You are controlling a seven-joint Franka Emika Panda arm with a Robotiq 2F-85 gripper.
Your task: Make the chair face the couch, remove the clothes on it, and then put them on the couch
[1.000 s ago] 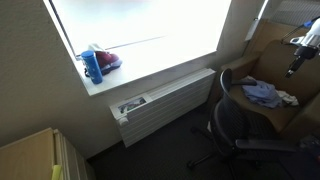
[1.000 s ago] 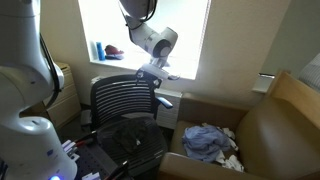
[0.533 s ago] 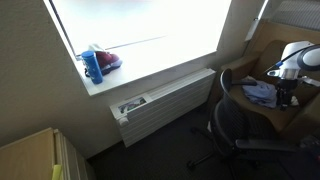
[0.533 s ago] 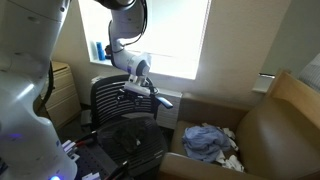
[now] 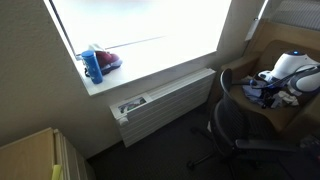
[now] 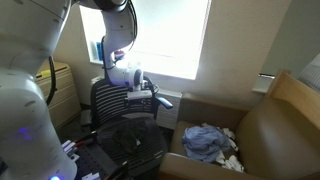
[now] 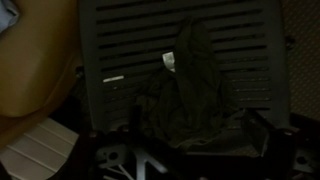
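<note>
The black mesh office chair stands beside the brown couch. A dark garment lies on its seat. In the wrist view it lies on the seat and shows a white tag. A pile of blue and white clothes lies on the couch seat and also shows in an exterior view. My gripper hangs above the chair's seat. Its fingers are too dark and small to read in the exterior views. The wrist view shows two dark, open fingers at the bottom.
A white radiator runs under the bright window. A blue bottle and a red item stand on the sill. A wooden cabinet is at the lower left. The chair's wheeled base sits on dark floor.
My arm has come down toward the chair's seat. The chair, the dark garment and the clothes on the couch have not moved.
</note>
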